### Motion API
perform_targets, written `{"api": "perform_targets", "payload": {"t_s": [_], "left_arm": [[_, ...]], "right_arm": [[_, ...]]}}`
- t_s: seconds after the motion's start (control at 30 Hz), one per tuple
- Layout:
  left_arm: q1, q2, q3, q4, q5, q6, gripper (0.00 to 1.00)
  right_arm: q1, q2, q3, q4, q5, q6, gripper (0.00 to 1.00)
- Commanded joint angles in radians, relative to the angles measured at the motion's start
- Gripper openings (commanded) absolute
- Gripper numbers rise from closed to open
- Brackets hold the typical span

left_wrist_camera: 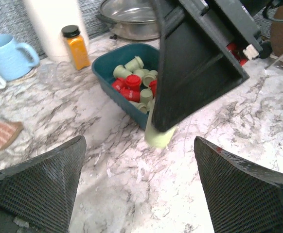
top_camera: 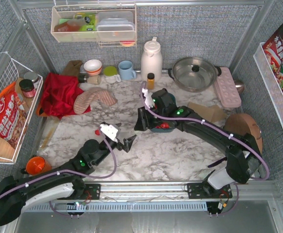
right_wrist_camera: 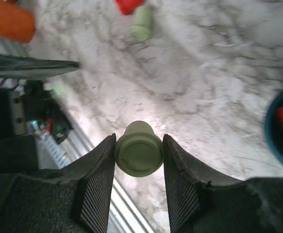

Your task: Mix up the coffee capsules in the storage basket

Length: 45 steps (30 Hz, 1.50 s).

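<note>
Right gripper (right_wrist_camera: 139, 141) clenched on one mint-green capsule (right_wrist_camera: 138, 155), just outside the storage basket (left_wrist_camera: 113, 92).
The pod hangs over the bare marble table (left_wrist_camera: 78, 128) with its wide end toward the wrist and its long axis roughly along the fingers. The basket's near wall stands just beside it, at the right of the wrist view, with red and green coffee capsules (left_wrist_camera: 132, 82) inside. The drop likely turns on a short shift across that rim. The left gripper (left_wrist_camera: 138, 145) gapes empty. A stray red capsule (right_wrist_camera: 128, 5) and a stray green capsule (right_wrist_camera: 142, 23) look nearer that arm.
</note>
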State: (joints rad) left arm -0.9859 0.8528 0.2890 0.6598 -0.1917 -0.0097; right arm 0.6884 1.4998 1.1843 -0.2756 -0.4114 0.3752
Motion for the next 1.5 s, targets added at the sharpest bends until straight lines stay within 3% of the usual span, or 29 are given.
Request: {"api": "perform_targets", "payload": {"t_s": [0.0,0.23,0.4,0.77,0.97,1.23,1.47], "left_arm": [[0.001,-0.075,-0.032,-0.069,-0.12,-0.085,0.99],[0.002,-0.185,-0.035,-0.306,-0.347,-0.254,0.99],[0.003,-0.201,-0.049,-0.377,-0.412,-0.326,0.99],[0.006,-0.088,0.011,-0.468,-0.483,-0.396,0.99],[0.011,-0.06,0.029,-0.531,-0.5,-0.432,0.99],[0.069,-0.05,0.048,-0.577,-0.529,-0.503,0.99],[0.214,0.009,0.083,-0.634,-0.373,-0.615,0.99]], "right_arm": [[-0.032,-0.012,0.027,-0.049,0.209,-0.072,0.21],[-0.081,0.013,0.047,-0.099,0.704,-0.249,0.22],[-0.119,0.085,0.038,-0.054,0.874,-0.345,0.23],[-0.233,0.374,0.167,0.147,0.878,-0.418,0.26],[-0.246,0.468,0.24,0.093,0.887,-0.407,0.45],[-0.255,0.375,0.163,0.071,0.833,-0.347,0.68],[-0.253,0.187,0.014,0.093,0.727,-0.263,0.7]]}}
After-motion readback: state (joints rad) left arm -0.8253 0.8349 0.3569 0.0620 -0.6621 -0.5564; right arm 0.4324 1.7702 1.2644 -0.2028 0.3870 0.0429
